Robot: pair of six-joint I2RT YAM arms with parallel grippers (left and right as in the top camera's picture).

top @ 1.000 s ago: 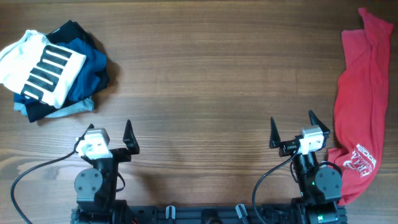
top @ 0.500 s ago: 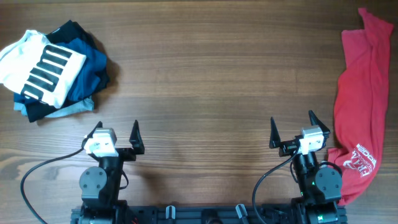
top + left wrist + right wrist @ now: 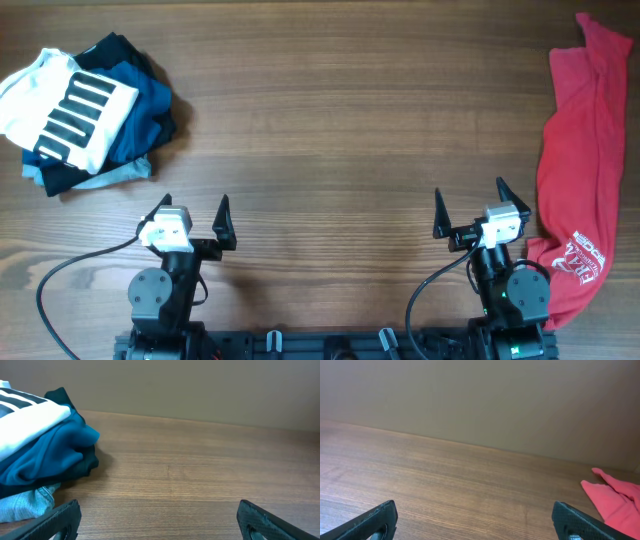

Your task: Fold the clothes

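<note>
A folded white T-shirt with black bars [image 3: 62,108] lies on top of a pile of folded blue [image 3: 140,115], black and pale-blue garments at the far left; the pile also shows in the left wrist view [image 3: 40,460]. A red T-shirt with white lettering [image 3: 580,170] lies stretched along the right edge, its tip in the right wrist view [image 3: 617,500]. My left gripper [image 3: 194,212] is open and empty near the front edge, right of the pile. My right gripper [image 3: 470,205] is open and empty, left of the red shirt.
The wooden table [image 3: 340,130] spans the view. The arm bases and cables sit along the front edge [image 3: 330,340]. A plain wall rises behind the table's far edge [image 3: 480,400].
My left gripper has shifted a little to the right and turned slightly. The right arm and the clothes have not moved.
</note>
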